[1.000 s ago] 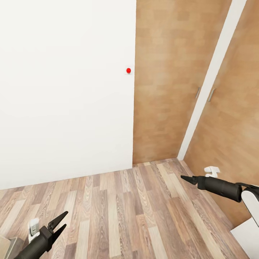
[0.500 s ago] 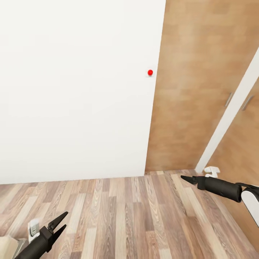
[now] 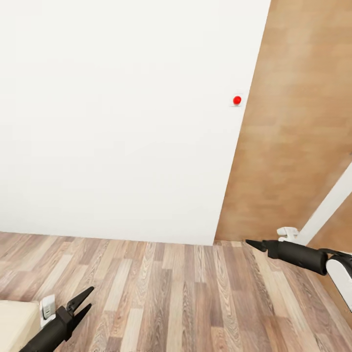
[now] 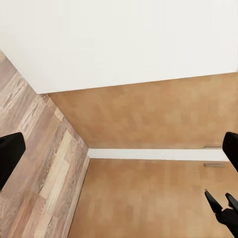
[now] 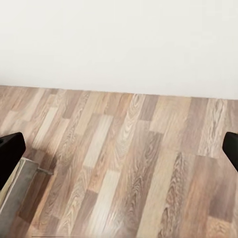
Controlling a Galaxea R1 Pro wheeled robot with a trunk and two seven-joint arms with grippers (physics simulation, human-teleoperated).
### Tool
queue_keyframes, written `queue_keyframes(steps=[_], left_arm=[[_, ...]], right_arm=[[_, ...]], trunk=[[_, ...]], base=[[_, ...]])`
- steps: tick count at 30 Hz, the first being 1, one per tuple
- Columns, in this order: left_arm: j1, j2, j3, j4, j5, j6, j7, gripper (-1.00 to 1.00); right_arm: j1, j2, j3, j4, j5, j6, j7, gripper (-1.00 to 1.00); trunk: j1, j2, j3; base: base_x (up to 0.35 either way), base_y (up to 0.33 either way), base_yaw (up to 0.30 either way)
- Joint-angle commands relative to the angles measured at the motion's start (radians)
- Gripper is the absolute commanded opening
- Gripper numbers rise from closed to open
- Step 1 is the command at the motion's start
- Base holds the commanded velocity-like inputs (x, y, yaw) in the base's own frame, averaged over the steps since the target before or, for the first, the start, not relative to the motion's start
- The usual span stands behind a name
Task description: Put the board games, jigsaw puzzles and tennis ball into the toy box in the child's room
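Note:
The board games, jigsaw puzzles, tennis ball, toy box and table are out of view. Low at the left of the head view, my left gripper hangs open over the wood floor with nothing in it. Off to the right, my right gripper points toward the middle of the room; its fingers stand wide apart, open and empty. The left wrist view catches the right gripper too. A beige corner at the bottom left looks like the bed's mattress.
A plain white wall with a small red button faces me. To its right stand wooden wardrobe doors with a white strip. Wood plank floor stretches in front. A grey frame edge lies low near the left gripper.
The whole picture has shifted right, so the camera has turned left. The red button and wardrobe slid right, and the beige corner has come into view. Both arms keep their pose.

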Motion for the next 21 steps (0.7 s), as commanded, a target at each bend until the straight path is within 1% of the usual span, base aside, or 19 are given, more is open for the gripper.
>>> queue_keyframes(steps=[1, 7, 17, 19, 21], left_arm=[[0.0, 0.0, 0.0, -0.003, 0.007, 0.008, 0.003, 1.0], [-0.003, 0.0, -0.001, -0.005, 0.007, 0.015, 0.005, 1.0], [-0.008, 0.0, -0.003, -0.012, 0.006, 0.019, 0.007, 1.0], [-0.009, 0.0, -0.004, -0.013, 0.001, 0.019, 0.018, 1.0], [-0.009, 0.0, -0.004, -0.01, -0.008, 0.02, 0.046, 1.0]], right_arm=[[-0.001, 0.003, 0.003, 0.0, 0.008, 0.005, 0.004, 1.0], [-0.002, 0.014, 0.023, 0.0, 0.019, 0.008, -0.004, 1.0], [-0.003, 0.017, 0.034, 0.0, 0.023, 0.013, -0.005, 1.0], [-0.004, 0.018, 0.035, 0.0, 0.023, 0.013, -0.006, 1.0], [-0.004, 0.018, 0.037, 0.0, 0.023, 0.014, -0.006, 1.0]], trunk=[[0.001, -0.002, -0.002], [0.001, -0.002, -0.002], [0.001, -0.002, -0.002], [0.001, -0.002, -0.002], [0.001, -0.002, -0.002]], base=[[0.014, 0.0, 0.294], [0.008, 0.0, 0.294], [0.002, 0.0, 0.294], [0.001, 0.0, 0.296], [0.0, 0.0, 0.297]])
